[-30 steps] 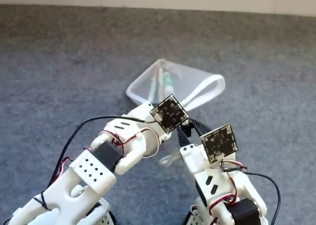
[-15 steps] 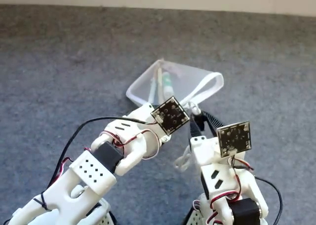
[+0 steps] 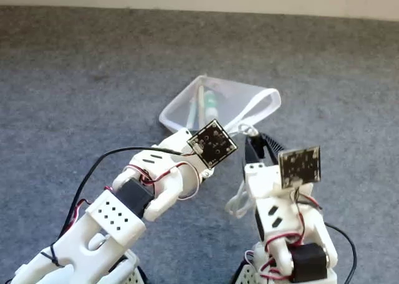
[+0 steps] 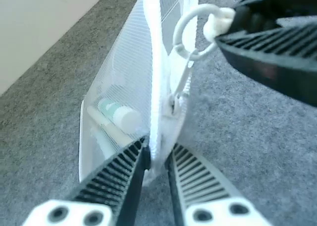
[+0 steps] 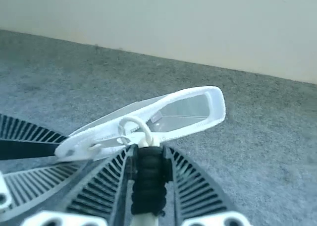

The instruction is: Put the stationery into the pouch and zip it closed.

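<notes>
Your left arm [image 3: 131,197] is coming in from the near left, and your left gripper [image 4: 157,155] is clenching the near end of the pouch [image 3: 232,104], its ribbed fingers [image 4: 124,169] pinching the white zip edge between them. The pouch itself, clear mesh with a white border, is sitting about mid-table on the grey carpeted surface [image 3: 75,78], just beyond both grippers and stretching away to the far right. Inside it the stationery is lying towards the left side: a cream pen [image 3: 201,103] and, touching it on the right, a white marker with a green band [image 3: 211,101].

Just right of your left gripper, the zip's white ring pull [image 5: 132,127] is standing up from the pouch edge, and past it the pouch mouth [image 5: 185,108] is gaping open all the way to the far end.

To the right, your right gripper [image 5: 149,154] is clamping the black cord [image 5: 148,184] that is tied to that ring, with the cord running back between its two fingers. Your right arm [image 3: 280,222] is rising from the near right, close beside the left one.
</notes>
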Robot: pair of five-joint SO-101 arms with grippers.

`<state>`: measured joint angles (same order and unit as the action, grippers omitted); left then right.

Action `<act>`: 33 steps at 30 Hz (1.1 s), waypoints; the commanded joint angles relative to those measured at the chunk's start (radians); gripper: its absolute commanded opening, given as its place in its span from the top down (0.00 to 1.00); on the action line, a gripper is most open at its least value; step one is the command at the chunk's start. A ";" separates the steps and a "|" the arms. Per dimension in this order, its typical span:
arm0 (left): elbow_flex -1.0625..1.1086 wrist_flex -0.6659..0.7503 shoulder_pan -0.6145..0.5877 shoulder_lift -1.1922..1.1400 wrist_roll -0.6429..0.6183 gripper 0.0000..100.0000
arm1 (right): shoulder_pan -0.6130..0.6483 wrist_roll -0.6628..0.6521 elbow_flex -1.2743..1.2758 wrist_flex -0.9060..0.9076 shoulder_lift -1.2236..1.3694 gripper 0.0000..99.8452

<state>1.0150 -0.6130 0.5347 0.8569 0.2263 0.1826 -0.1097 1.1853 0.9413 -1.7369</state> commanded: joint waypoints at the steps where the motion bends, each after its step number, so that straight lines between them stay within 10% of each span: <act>1: -0.008 -0.028 -0.048 0.021 0.011 1.00 | -0.079 0.011 -0.035 -0.094 0.128 1.00; 33: -0.008 -0.049 -0.050 0.021 0.014 1.00 | -0.188 0.011 0.016 -0.278 0.325 1.00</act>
<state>1.0119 -0.6237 0.5332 0.8523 0.2355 0.0798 -0.1082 1.2206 0.7035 -1.4760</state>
